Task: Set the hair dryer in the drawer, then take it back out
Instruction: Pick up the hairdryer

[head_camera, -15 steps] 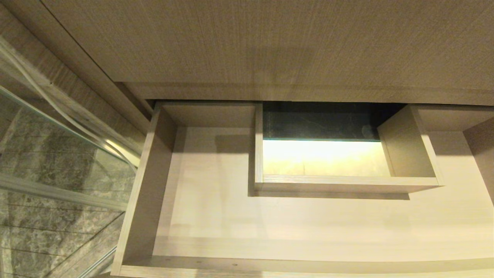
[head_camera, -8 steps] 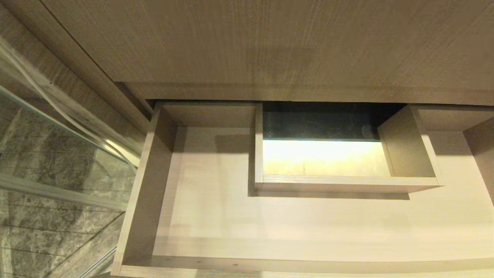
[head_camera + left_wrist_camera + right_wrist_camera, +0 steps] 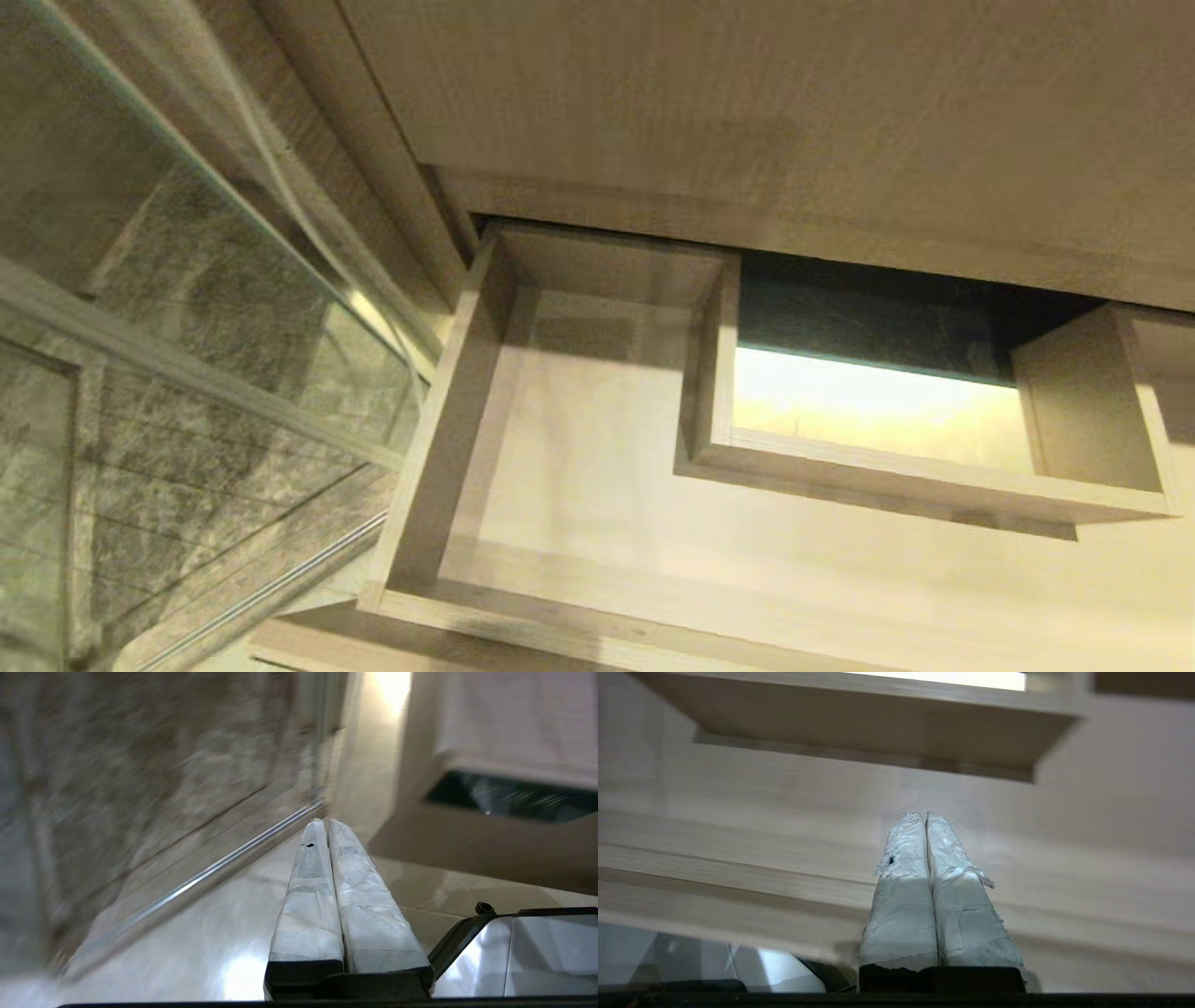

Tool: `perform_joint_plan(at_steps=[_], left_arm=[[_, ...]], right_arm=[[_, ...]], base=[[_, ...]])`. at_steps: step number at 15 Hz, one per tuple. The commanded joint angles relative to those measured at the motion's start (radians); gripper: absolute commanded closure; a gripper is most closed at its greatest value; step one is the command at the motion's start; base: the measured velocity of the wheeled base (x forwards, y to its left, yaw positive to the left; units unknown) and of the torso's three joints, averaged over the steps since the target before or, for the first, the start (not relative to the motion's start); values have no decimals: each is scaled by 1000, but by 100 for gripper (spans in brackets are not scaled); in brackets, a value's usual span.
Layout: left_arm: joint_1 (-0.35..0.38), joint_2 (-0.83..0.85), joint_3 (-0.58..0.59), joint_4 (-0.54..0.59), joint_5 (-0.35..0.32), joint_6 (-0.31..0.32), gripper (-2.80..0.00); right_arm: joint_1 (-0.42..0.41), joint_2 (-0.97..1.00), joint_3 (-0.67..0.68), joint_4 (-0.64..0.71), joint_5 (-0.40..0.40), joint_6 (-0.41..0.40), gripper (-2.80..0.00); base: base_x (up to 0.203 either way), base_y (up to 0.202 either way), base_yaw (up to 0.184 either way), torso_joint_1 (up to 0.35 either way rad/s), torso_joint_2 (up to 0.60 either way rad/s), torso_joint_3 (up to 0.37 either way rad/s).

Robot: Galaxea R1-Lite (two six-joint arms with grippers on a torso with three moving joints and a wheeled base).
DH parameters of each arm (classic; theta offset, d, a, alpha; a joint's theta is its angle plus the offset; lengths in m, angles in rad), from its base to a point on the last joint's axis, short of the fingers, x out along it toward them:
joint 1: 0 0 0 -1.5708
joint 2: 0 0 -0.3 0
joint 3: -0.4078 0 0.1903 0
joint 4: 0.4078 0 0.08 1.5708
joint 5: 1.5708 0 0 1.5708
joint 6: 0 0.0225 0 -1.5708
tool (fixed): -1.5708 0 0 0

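Note:
The drawer (image 3: pixel 439 448) stands pulled out under the beige wood-grain cabinet front (image 3: pixel 747 112) in the head view. Its pale bottom (image 3: pixel 579 485) holds nothing that I can see. A boxed cut-out (image 3: pixel 887 481) takes up its far middle. The hair dryer is out of view in every frame. Neither arm shows in the head view. My left gripper (image 3: pixel 327 823) is shut with nothing in it, low over the glossy floor (image 3: pixel 187 933). My right gripper (image 3: pixel 925 815) is shut and empty too, pointing at pale wood-grain boards (image 3: pixel 738 812).
A glass panel (image 3: pixel 187 308) with a metal rail (image 3: pixel 196 882) and grey stone tiles behind it stands to the left of the drawer. A beige cabinet corner (image 3: pixel 467 854) is close to the left gripper. The robot's white base (image 3: pixel 537 952) shows beside it.
The whole head view has shifted and tilted: the drawer now sits further right and slanted, with more glass panel at left, so the camera moved. The drawer itself looks unchanged.

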Motion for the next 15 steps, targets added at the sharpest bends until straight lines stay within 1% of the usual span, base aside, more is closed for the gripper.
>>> perform_joint_plan(at_steps=[1, 5, 7, 15], left_arm=[[0, 2, 0, 0, 0, -1, 0], [0, 2, 0, 0, 0, -3, 0], [0, 2, 0, 0, 0, -3, 0], [0, 2, 0, 0, 0, -1, 0]], right_arm=[[0, 1, 1, 0, 0, 2, 0], [0, 1, 1, 0, 0, 3, 0], [0, 1, 1, 0, 0, 3, 0], [0, 1, 1, 0, 0, 3, 0]], base=[[1, -12, 174, 2, 6, 2], [1, -6, 164, 1, 4, -1], [1, 1, 111, 5, 4, 3], [0, 0, 0, 0, 0, 0]])
